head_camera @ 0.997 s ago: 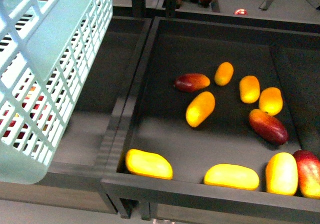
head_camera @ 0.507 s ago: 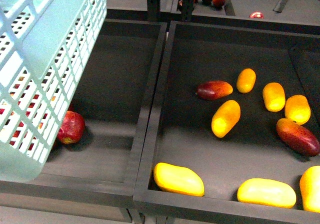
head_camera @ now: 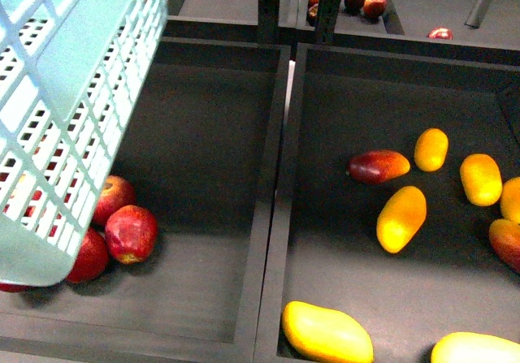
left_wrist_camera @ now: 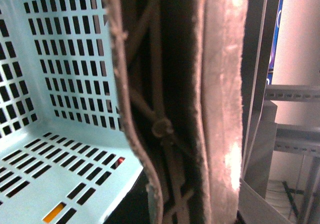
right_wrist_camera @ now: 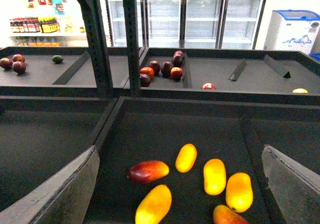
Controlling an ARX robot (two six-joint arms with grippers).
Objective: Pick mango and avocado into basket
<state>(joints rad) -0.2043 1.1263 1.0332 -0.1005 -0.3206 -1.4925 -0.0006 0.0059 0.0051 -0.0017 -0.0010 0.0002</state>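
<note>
The left gripper is clamped on the handle of the basket, which hangs tilted over a bin with at least three red apples. The right gripper stands spread wide. Ten mangoes lie in the neighbour bin.

One basket; ten mangoes; three red apples clearly visible.

Turquoise lattice basket, tilted, at upper left; yellow-orange oblong mango lying in the right-hand tray.
</note>
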